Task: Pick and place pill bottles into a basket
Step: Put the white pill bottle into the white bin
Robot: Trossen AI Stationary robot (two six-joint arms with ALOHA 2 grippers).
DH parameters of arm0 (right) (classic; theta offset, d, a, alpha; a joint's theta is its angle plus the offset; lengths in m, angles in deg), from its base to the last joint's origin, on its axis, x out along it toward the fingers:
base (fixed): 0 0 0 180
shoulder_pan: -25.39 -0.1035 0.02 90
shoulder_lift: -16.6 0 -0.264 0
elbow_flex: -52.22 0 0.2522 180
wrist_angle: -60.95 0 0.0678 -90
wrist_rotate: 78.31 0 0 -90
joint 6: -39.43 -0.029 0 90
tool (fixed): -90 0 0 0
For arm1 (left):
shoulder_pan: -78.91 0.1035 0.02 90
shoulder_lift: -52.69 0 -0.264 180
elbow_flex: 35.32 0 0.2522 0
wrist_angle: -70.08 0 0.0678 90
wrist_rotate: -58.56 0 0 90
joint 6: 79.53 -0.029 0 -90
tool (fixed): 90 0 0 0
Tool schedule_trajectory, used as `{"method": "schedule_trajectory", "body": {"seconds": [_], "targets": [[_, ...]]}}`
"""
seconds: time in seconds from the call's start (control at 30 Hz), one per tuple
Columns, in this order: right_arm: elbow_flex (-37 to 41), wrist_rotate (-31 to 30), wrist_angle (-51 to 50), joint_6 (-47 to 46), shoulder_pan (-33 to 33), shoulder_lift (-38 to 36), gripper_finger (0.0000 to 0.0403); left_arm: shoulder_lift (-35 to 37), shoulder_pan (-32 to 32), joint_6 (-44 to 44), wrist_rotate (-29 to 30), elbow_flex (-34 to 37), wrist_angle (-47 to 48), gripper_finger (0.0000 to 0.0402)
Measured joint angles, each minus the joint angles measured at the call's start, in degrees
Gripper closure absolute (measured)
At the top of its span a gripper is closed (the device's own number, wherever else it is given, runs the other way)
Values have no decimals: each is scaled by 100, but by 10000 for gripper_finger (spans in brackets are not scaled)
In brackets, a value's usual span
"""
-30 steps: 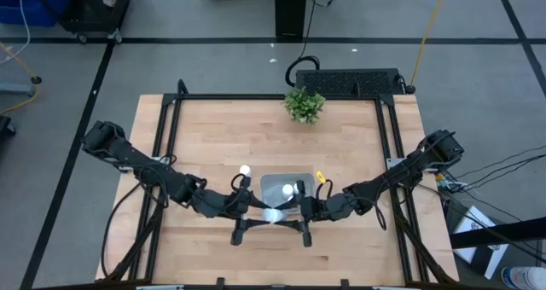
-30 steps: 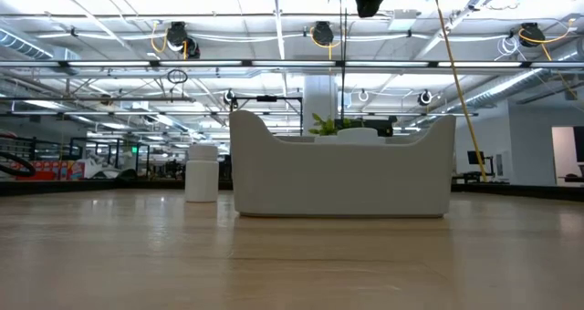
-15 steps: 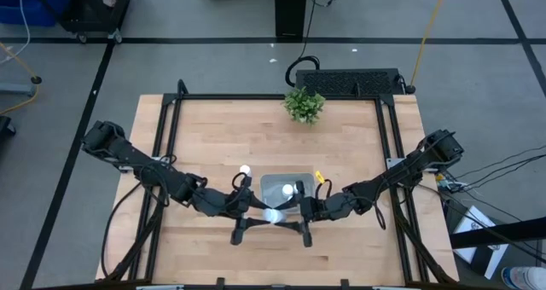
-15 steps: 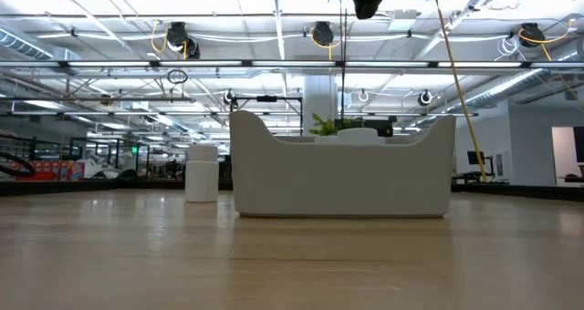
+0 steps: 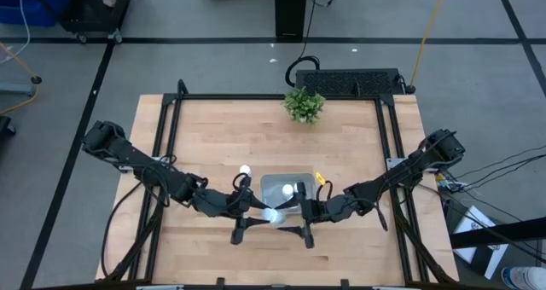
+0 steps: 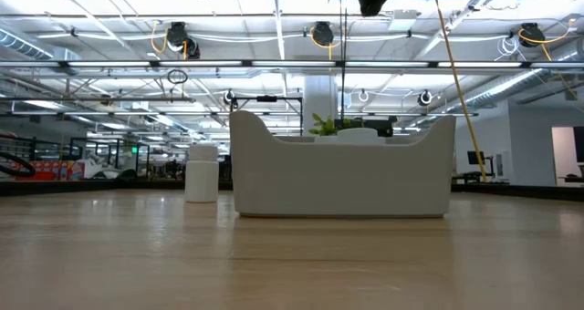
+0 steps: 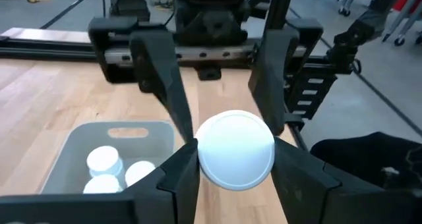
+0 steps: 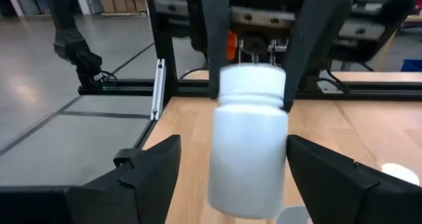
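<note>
A white pill bottle (image 5: 273,214) hangs level above the table, just near of the pale basket (image 5: 271,184), with my left gripper (image 5: 258,211) shut on it. My right gripper (image 5: 294,215) faces it from the right, open; its fingers (image 8: 148,168) stand on either side of the bottle's body (image 8: 249,151) without touching. One bottle (image 5: 288,188) shows in the basket from above; the left wrist view shows three (image 7: 104,159) in it. Another bottle (image 5: 245,170) stands upright on its base left of the basket. My left gripper pinches the bottle's cap end (image 8: 250,85) between its two fingers (image 7: 181,165). They come level from the table's left and lie along the bottle. The bottle is lifted clear and lies level, its body pointing toward my right gripper and its round end (image 7: 236,148) toward my left wrist.
A small green plant (image 5: 304,104) stands at the table's far edge. Black frame rails (image 5: 166,128) run along the table's left and right sides. Bare wood (image 5: 213,136) lies between the basket and the plant.
My right gripper has opened and let go of the bottle, its fingers now standing wide on either side. The bottle stays level in my left gripper, in the same place above the table.
</note>
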Motion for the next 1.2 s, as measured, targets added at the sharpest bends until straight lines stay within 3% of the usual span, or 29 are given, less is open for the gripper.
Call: {"method": "schedule_trajectory", "body": {"seconds": [0.5, 0.77, 1.1, 1.2], "targets": [[0, -612, -1329, -146, -764, -924, 135, 0, 586, 507, -5, 0, 964, 237], [0, -1347, -1369, 53, -1068, -925, 136, 0, 1374, 588, -515, 0, 1552, 234], [0, -1362, -1378, -108, -1045, -925, 135, 2, 2189, 713, -1482, -111, 1813, 240], [1, -1367, -1349, -74, -1045, -925, 136, 4, 2227, 671, -1522, -118, 1962, 238]]}}
